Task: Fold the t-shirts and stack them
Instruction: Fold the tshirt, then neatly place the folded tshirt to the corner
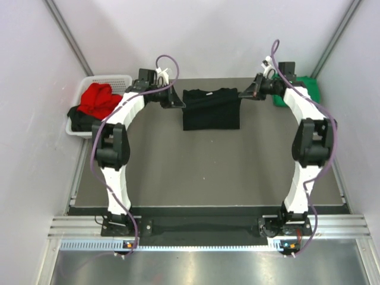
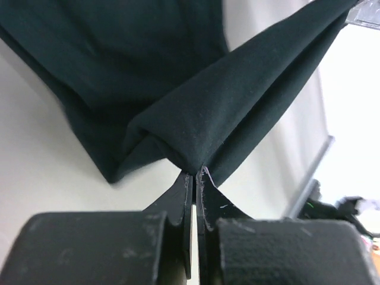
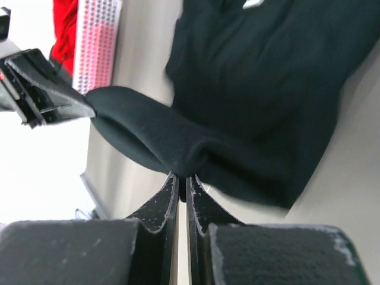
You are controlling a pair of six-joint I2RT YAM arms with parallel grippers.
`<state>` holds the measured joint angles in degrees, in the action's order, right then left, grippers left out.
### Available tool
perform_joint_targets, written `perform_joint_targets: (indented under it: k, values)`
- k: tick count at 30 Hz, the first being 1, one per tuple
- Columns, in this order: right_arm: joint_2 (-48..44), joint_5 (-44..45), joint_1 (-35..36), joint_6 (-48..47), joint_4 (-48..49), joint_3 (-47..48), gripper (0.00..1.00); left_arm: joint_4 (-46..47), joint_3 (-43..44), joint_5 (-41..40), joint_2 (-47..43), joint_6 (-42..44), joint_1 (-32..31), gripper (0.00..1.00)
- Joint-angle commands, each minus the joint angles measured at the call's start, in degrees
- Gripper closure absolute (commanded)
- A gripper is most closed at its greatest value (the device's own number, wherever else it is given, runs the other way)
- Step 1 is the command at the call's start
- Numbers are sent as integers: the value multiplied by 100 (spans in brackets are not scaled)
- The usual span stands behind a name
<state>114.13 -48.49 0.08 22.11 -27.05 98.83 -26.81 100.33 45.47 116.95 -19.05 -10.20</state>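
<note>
At table [image 1: 208,172] rear, left gripper [image 2: 195,172], right gripper [image 3: 182,175] clamp black t-shirt [image 1: 211,110] corners; green t-shirt [image 1: 312,89] partly hidden.

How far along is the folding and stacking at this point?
Done: one green t-shirt lies at the table's far right, apparently set aside. In hand: left gripper and right gripper each pinch the black t-shirt, partly folded. Remaining: a red t-shirt and dark cloth in the basket.
</note>
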Motion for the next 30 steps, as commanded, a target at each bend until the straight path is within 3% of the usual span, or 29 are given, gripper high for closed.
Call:
perform_joint_targets:
  k: [1, 5, 11, 12, 15, 16, 18, 20, 26, 30]
  values:
    - [802, 349, -52, 48, 718, 1066, 100, 246, 810, -460, 826, 384, 176, 100]
    - [1725, 507, 177, -49, 788, 2348, 100, 307, 2217, -942, 1558, 761, 114, 100]
    - [2166, 665, 326, 83, 1236, 2791, 100, 685, 3395, -1663, 2341, 1157, 70, 100]
    - [2210, 691, 344, 83, 1289, 2826, 100, 947, 3457, -1926, 2472, 1166, 53, 90]
    - [2438, 1051, 423, -74, 1360, 3107, 84, 1204, 3738, -2557, 2684, 1333, -26, 54]
    - [2482, 1278, 449, -197, 1351, 3212, 71, 1239, 3861, -2683, 2771, 1499, -113, 42]
    - [2466, 1517, 476, -443, 1299, 3528, 50, 1275, 3915, -3120, 2738, 1623, -245, 36]
    - [2247, 1544, 476, -777, 1080, 3582, 41, 1196, 3889, -3299, 2580, 1764, -333, 31]
    - [1375, 1263, 379, -1419, 307, 1739, 38, 564, 2677, -3221, 1202, 1826, -518, 31]
    - [1665, 1236, 309, -1727, -46, 1753, 37, 80, 1974, -2378, 822, 1694, -501, 32]
